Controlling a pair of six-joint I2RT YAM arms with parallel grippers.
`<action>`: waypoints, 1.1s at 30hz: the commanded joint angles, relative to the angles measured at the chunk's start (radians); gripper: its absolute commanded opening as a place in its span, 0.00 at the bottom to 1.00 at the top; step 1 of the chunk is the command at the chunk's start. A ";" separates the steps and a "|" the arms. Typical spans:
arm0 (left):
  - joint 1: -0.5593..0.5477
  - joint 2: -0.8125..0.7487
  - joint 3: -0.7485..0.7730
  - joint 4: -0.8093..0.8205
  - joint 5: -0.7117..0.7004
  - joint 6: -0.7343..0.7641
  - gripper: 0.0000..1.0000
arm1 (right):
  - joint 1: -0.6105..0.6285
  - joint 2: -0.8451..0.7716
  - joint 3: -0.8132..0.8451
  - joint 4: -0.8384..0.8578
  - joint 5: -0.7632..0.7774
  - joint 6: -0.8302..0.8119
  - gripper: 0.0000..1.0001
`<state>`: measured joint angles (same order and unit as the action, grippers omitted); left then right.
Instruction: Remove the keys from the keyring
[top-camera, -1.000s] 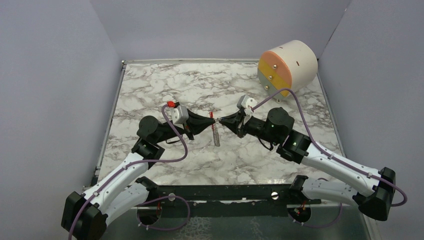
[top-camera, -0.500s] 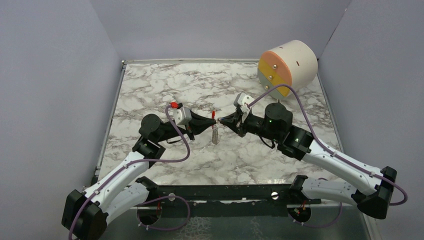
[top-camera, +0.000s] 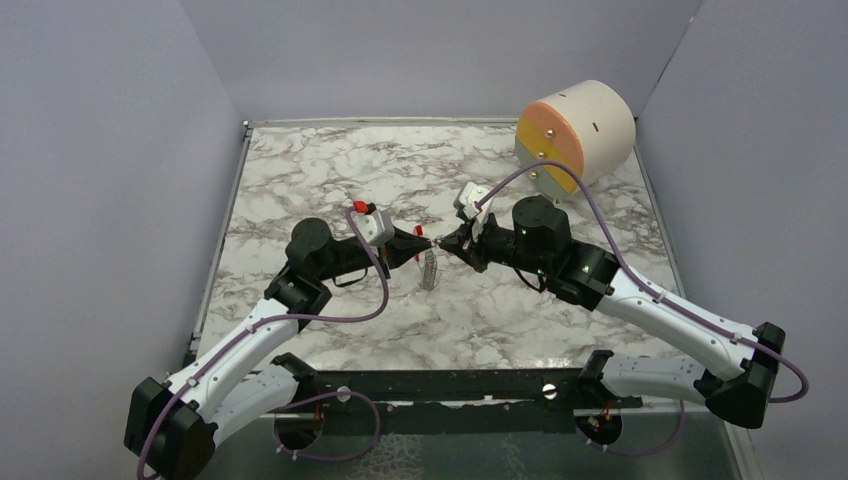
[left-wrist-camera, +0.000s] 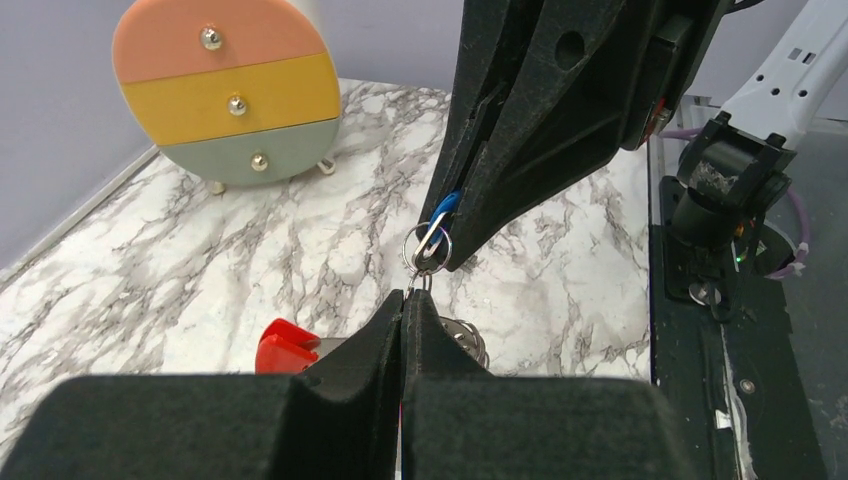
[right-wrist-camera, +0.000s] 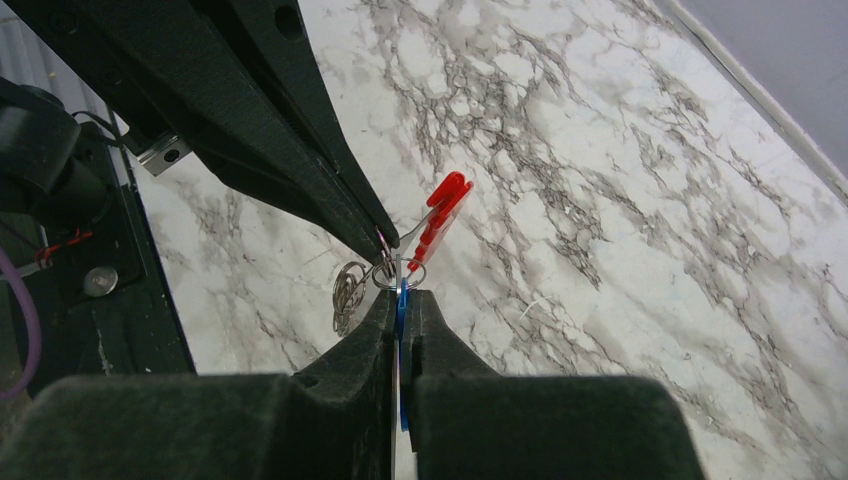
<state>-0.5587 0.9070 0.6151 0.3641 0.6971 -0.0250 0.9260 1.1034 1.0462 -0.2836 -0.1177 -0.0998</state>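
My two grippers meet tip to tip above the middle of the table. My left gripper (top-camera: 428, 243) (left-wrist-camera: 404, 296) is shut on a small metal link of the keyring. The keyring's grey chain (top-camera: 430, 270) (left-wrist-camera: 466, 342) (right-wrist-camera: 346, 288) hangs below in loops, and its red piece (top-camera: 418, 233) (left-wrist-camera: 284, 346) (right-wrist-camera: 441, 209) sticks out beside the left fingers. My right gripper (top-camera: 443, 243) (right-wrist-camera: 402, 293) is shut on the blue-headed key (left-wrist-camera: 446, 204) (right-wrist-camera: 401, 300). A silver split ring (left-wrist-camera: 428, 246) joins the key to the link.
A round drawer unit (top-camera: 575, 130) (left-wrist-camera: 230, 90) with pink, yellow and grey fronts stands at the back right. The marble table (top-camera: 330, 170) has grey walls on three sides. A dark base strip (top-camera: 450, 385) runs along the near edge.
Both wrists have turned while the tips stay joined at the same spot. The hanging chain has stayed about the same length under the tips.
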 joint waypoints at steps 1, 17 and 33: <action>0.014 0.012 0.003 -0.108 -0.064 0.036 0.00 | -0.007 -0.022 0.066 0.038 0.044 -0.013 0.01; 0.014 0.029 0.011 -0.133 -0.041 0.058 0.00 | -0.007 0.067 0.120 0.038 0.041 -0.034 0.01; 0.012 0.018 -0.002 -0.150 0.032 0.108 0.00 | -0.006 0.098 0.160 0.038 0.056 -0.035 0.01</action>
<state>-0.5510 0.9241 0.6151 0.3054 0.6884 0.0490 0.9230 1.2083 1.1305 -0.3420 -0.0952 -0.1287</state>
